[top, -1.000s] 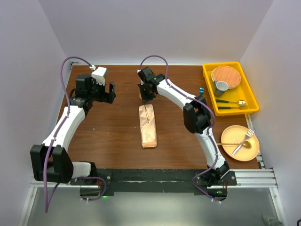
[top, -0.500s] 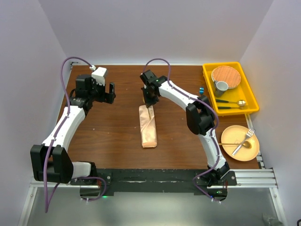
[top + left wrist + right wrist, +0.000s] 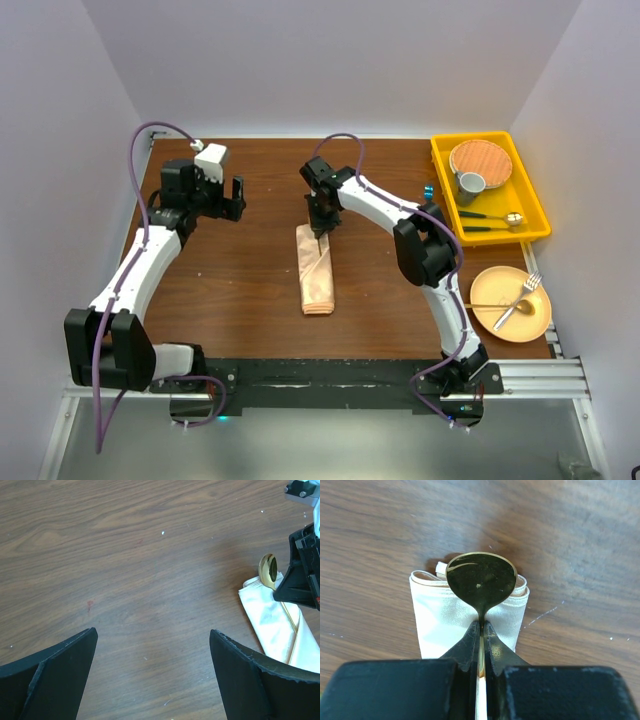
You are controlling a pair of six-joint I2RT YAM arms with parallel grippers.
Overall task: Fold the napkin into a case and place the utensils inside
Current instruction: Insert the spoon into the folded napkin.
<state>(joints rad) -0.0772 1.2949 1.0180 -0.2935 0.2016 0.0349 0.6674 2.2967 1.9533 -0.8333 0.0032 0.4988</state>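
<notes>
The napkin lies folded as a narrow peach case (image 3: 317, 272) in the middle of the table. My right gripper (image 3: 320, 225) hovers over the case's far end, shut on the neck of a gold spoon (image 3: 481, 580). The spoon's bowl sticks out past the case's (image 3: 440, 617) far edge, and its handle runs back under my fingers (image 3: 470, 640) and is hidden there. My left gripper (image 3: 232, 198) stands open to the left, above bare wood, holding nothing. From its wrist view (image 3: 152, 635) the spoon (image 3: 269, 570) and case (image 3: 272, 625) show at the right.
A round tan plate (image 3: 535, 325) at the right front carries a silver fork (image 3: 520, 297) and a gold utensil. A yellow tray (image 3: 443, 190) at the back right holds a wooden plate (image 3: 480, 160), a grey cup (image 3: 470, 184) and a dark-handled spoon (image 3: 492, 220).
My right gripper has come nearer and slightly right with the spoon, from beyond the case's far end to over it. The left arm has stayed still.
</notes>
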